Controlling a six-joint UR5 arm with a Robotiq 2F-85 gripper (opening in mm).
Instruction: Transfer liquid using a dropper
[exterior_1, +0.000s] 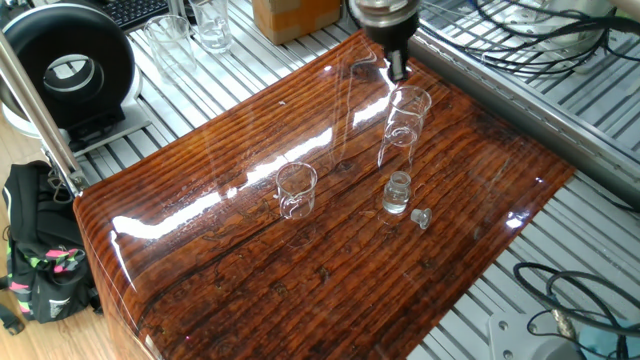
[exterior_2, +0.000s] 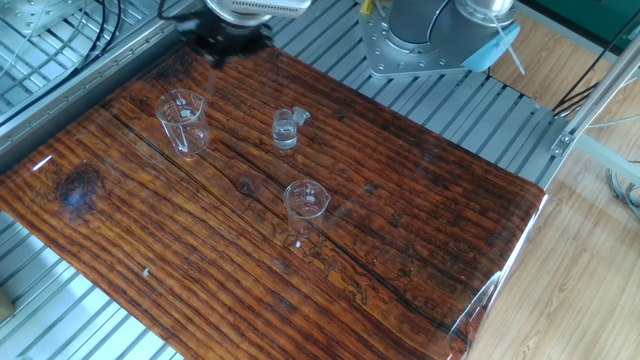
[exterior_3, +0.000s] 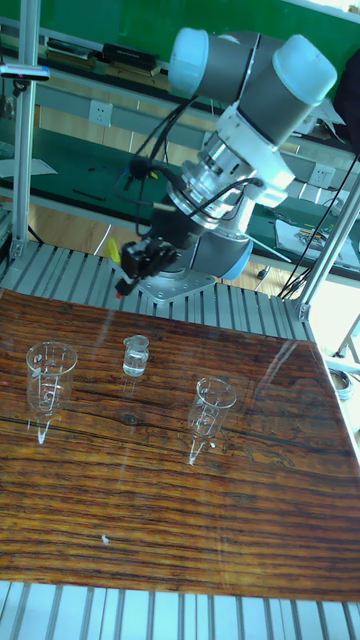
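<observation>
My gripper (exterior_3: 130, 270) hangs above the table's far edge, shut on the dropper (exterior_3: 119, 289). Only a bit of the dropper's red bulb shows at the fingers, and its clear tube is too faint to trace. In one fixed view the gripper (exterior_1: 398, 70) sits just above and behind the tall glass vessel (exterior_1: 403, 125). In the other fixed view the gripper (exterior_2: 222, 45) is blurred at the top edge, beyond that vessel (exterior_2: 183, 120). Clear liquid is discernible in the small bottle.
On the wooden table (exterior_1: 250, 290) stand a small open bottle (exterior_1: 397, 193) with its stopper (exterior_1: 421, 217) lying beside it, and a small beaker (exterior_1: 296, 190) nearer the middle. More glassware (exterior_1: 170, 40) and cables lie off the table's far side.
</observation>
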